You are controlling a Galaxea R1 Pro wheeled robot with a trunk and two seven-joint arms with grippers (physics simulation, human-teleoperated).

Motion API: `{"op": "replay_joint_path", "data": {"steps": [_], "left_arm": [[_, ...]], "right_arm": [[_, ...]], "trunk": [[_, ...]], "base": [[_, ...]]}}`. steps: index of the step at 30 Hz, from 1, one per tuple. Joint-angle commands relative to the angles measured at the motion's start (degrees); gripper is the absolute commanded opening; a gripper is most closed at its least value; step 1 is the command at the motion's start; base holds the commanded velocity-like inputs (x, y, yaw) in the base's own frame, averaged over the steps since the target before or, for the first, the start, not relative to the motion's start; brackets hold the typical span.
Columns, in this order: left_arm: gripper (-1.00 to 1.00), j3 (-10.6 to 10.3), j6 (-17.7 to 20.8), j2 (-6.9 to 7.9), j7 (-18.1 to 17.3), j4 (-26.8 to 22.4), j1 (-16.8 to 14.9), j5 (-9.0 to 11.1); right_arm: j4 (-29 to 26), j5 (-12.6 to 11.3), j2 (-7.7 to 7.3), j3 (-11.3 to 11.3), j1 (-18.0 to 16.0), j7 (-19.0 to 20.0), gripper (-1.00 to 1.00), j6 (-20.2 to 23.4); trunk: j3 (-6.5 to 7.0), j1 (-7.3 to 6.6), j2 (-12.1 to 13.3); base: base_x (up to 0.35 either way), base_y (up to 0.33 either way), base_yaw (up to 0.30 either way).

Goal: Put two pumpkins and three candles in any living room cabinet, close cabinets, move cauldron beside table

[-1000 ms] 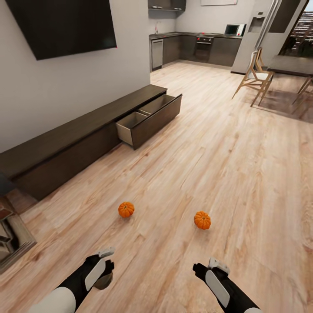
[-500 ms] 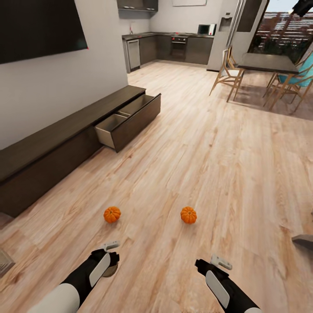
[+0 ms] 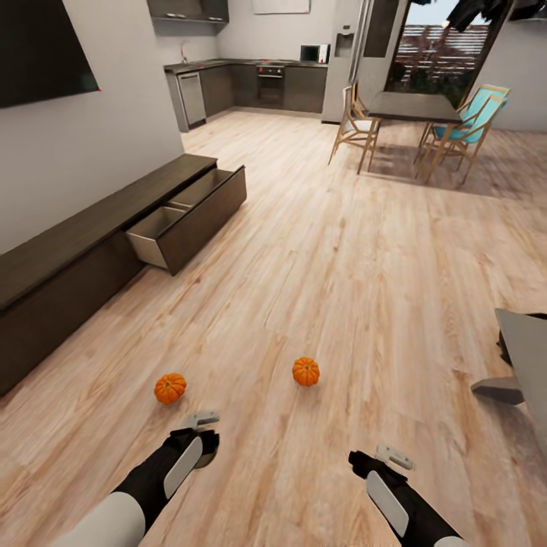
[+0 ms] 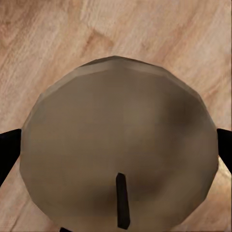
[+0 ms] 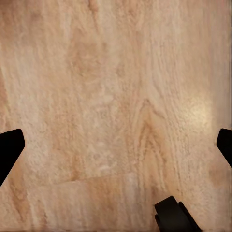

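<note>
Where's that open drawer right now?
In the head view, the open drawer juts from the far end of the long dark cabinet along the left wall, beyond the two pumpkins.

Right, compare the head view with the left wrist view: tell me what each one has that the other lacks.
Head view alone: two pumpkins on the floor, one ahead of the left gripper, the other further right; the dark cabinet with its drawer pulled open; the right gripper; kitchen and dining chairs beyond.

Left wrist view alone: a close look at a round beige candle with its dark wick, held between the fingers.

Shared: the light wood plank floor.
</note>
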Motion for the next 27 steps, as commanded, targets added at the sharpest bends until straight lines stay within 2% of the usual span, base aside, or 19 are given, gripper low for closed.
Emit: {"op": "replay_joint_path", "data": {"steps": [1,4,10,14,20,25,27], "left_arm": [[-1.00,-0.3,0.4,-0.36,0.5,-0.8,0.0,0.3],[-1.00,-0.3,1.0,-0.71,0.5,-2.0,-0.1,0.3],[-1.00,0.2,5.8,-0.41,0.6,-3.0,-1.0,0.6],[-1.00,0.4,7.0,-0.29,0.7,-3.0,-1.3,0.8],[-1.00,0.6,7.2,-0.18,1.0,-3.0,-1.3,0.8],[-1.00,1.5,7.2,-0.18,1.1,-3.0,-1.3,0.9],[-1.00,1.6,7.3,-0.21,1.1,-3.1,-1.3,0.9]], "right_arm": [[-0.1,-0.3,-0.36,0.4,-0.1,-0.6,1.00,1.1],[-0.3,-0.4,-0.69,0.4,-0.3,-0.7,1.00,1.9],[-0.5,-0.3,-1.77,0.4,-0.9,-0.7,1.00,3.3],[-1.2,-0.2,-2.09,0.4,-1.9,-0.8,1.00,8.1],[-5.2,-0.2,-2.44,0.4,-2.2,-0.8,1.00,15.1],[-7.6,-0.5,-2.52,0.2,-2.3,-1.2,1.00,18.0],[-7.9,-0.7,-2.85,-0.6,-2.3,-1.4,1.00,18.7]], "trunk": [[-0.04,0.00,0.0],[-0.04,0.00,0.0],[-0.03,0.00,0.0],[-0.05,0.00,0.0],[-0.24,0.00,0.0],[-0.65,0.00,0.0],[-0.83,0.00,0.0]], "base": [[0.000,0.000,-0.284],[0.000,0.000,-0.284],[0.000,0.000,-0.280],[0.000,0.000,-0.254],[0.000,0.000,-0.150],[0.000,0.000,-0.023],[0.000,0.000,-0.005]]}}
